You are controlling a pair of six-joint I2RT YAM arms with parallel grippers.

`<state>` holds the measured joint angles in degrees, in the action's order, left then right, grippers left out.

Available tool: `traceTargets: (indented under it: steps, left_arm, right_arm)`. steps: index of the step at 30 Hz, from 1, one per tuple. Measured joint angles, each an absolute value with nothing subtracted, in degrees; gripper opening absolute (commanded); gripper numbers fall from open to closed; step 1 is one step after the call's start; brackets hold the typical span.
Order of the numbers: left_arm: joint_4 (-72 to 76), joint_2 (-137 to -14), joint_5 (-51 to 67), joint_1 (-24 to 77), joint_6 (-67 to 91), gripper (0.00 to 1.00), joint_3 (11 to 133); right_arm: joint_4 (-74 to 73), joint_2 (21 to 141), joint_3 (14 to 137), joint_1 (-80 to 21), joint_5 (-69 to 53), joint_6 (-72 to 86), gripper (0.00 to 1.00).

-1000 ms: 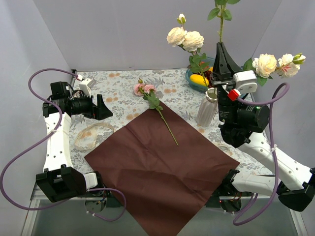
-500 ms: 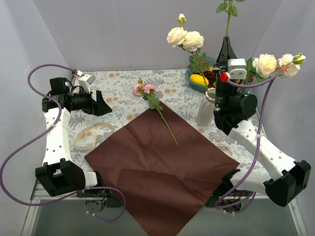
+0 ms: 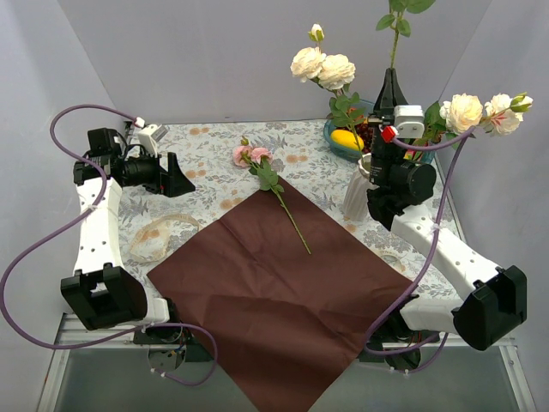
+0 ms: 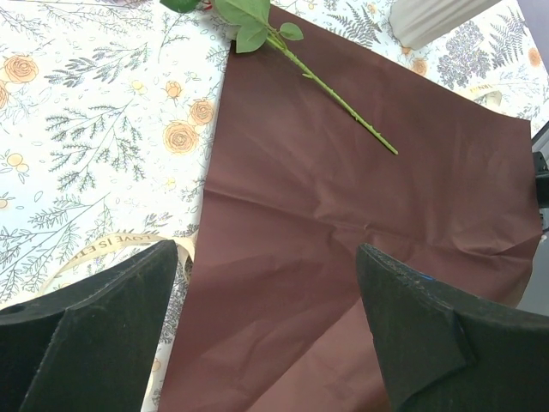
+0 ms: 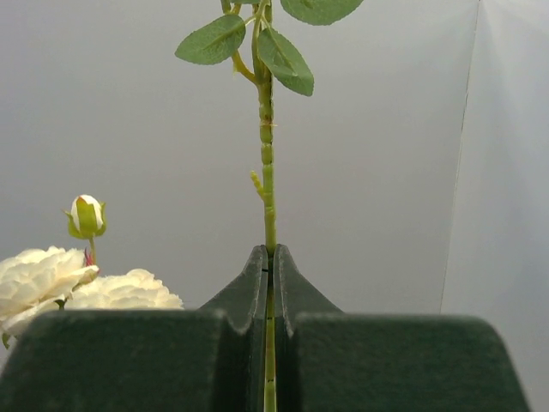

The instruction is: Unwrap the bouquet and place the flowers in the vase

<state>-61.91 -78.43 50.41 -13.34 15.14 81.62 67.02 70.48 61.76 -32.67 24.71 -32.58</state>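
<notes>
- Top view: right fingers pinch a leafy green stem upright above the white ribbed vase, its bloom cut off. Cream roses flank it. A pink rose lies diagonally, stem on dark red paper, head on the surface beyond. Left fingers are spread.
- Left wrist: the pink rose crosses the paper, bloom cropped.
- Right wrist: the stem stands vertical, clamped.

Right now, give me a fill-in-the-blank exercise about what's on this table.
The right gripper is ____ on a leafy green flower stem.
The left gripper is ____ and holds nothing.
One long-stemmed ____ rose lies partly on the square dark red wrapping paper.
Missing words: shut, open, pink.
</notes>
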Motion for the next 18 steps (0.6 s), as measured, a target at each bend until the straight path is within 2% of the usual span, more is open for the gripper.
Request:
traceTargets:
  steps: [16, 17, 18]
  left_arm:
    - [-62.8, -82.9, 50.5, -13.3, 13.8, 0.84, 82.9]
    - [-62.9, -83.2, 50.5, -13.3, 13.7, 0.84, 83.4]
    - [-62.9, -83.2, 50.6, -13.3, 13.6, 0.84, 83.7]
  right_arm:
    - [72.0, 74.1, 55.4, -29.0, 23.7, -27.6, 0.02]
    - [72.1, 74.1, 55.1, -28.9, 23.9, -27.4, 0.16]
    - [72.1, 74.1, 54.8, -28.9, 23.9, -27.2, 0.22]
